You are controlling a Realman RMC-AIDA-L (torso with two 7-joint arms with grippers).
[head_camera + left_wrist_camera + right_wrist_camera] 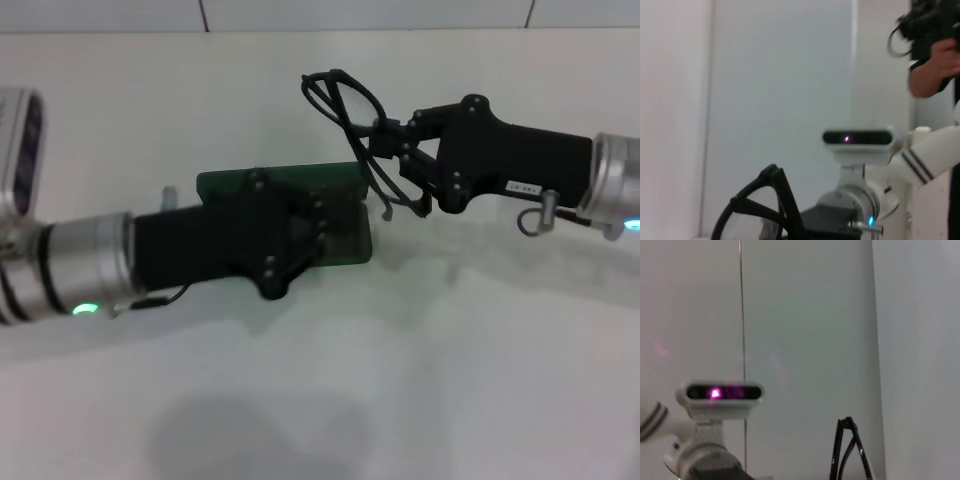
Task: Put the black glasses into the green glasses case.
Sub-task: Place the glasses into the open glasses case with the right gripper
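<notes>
Head view first: my left gripper (300, 235) sits right over the green glasses case (352, 228), and its black linkage covers most of the lid, so only a dark green strip along the far edge and the rounded end toward my right arm peek out. I cannot tell whether the case is open or what lies inside; my own claw hides all of that. This claw is pressed together.

My right gripper (392, 150) is pinched on the black glasses (345, 100), holding them up in the air just beyond the case's near end. Thin black wire frame, two rounded oval lenses reaching past my fingertips, slender temple arms drooping below them with hooked ends close to the case corner.

Left wrist view catches a curved black frame (747, 210) with a clear lens, cut off at the edge. Right wrist view shows the folded black frame (850, 450) standing upright, lower part cut off. White table (450, 350) below, smooth and matte.
</notes>
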